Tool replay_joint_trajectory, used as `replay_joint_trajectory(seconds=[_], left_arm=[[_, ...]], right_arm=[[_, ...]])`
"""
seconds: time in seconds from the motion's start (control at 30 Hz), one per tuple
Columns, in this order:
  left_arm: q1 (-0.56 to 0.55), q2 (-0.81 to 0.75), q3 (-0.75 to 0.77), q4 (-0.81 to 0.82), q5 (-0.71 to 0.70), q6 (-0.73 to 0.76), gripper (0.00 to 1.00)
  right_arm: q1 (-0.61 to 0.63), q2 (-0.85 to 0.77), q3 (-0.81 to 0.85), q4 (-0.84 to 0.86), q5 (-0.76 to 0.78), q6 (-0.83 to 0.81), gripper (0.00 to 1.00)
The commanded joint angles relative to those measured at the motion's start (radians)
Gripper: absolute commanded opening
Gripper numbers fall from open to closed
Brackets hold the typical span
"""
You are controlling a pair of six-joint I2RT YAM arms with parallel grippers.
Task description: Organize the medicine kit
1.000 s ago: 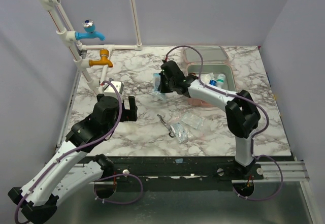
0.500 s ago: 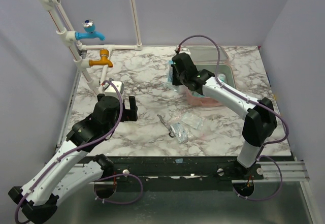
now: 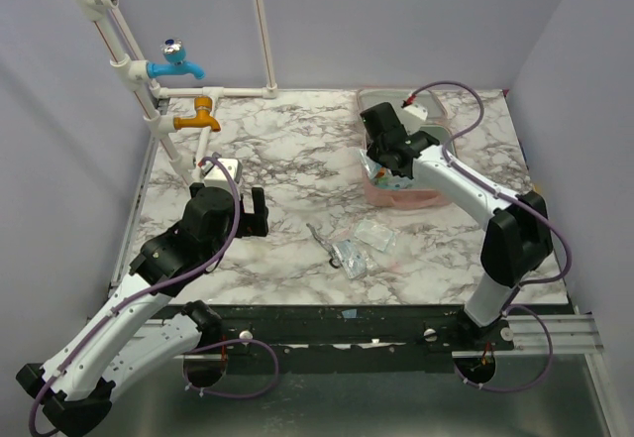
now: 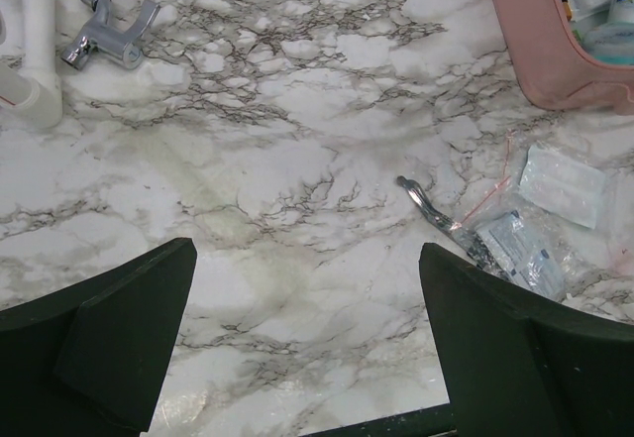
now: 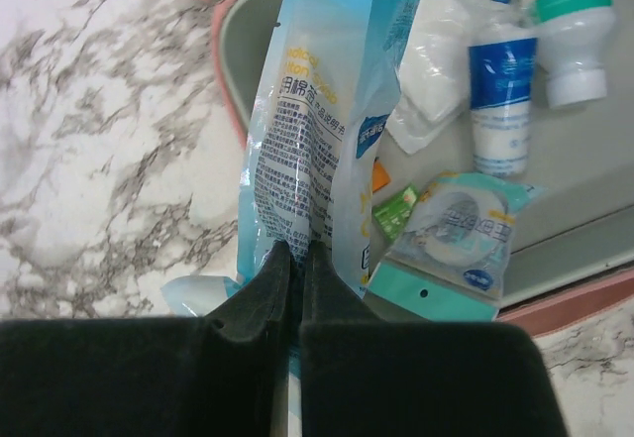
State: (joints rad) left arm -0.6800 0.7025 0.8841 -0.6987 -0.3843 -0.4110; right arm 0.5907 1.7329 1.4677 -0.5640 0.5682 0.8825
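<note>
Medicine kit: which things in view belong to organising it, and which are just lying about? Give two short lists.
Belong to the job:
medicine kit
blue packet, held in the right gripper
blue-labelled bottle and teal packet inside the kit
clear sachets and metal tool on the table

Just lying about:
blue tap
orange tap
chrome tap
white pipes

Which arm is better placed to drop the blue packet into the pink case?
Right. The right end effector is shut on the blue packet over the edge of the open pink case. The left end effector hangs open and empty above the table, away from it.
</note>
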Motion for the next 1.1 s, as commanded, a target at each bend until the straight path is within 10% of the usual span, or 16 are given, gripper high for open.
replay_joint_trajectory(seconds=[0.0,1.07], left_arm=[[0.008,0.005,-0.010,-0.013,0.009,0.008,0.98],[0.011,0.010,-0.010,-0.012,0.019,0.009,0.99]], right_arm=[[-0.060,0.000,-0.011,-0.079,0.071,0.279,0.01],[-0.239,0.293,0.169,-0.112,0.111,0.521,0.01]])
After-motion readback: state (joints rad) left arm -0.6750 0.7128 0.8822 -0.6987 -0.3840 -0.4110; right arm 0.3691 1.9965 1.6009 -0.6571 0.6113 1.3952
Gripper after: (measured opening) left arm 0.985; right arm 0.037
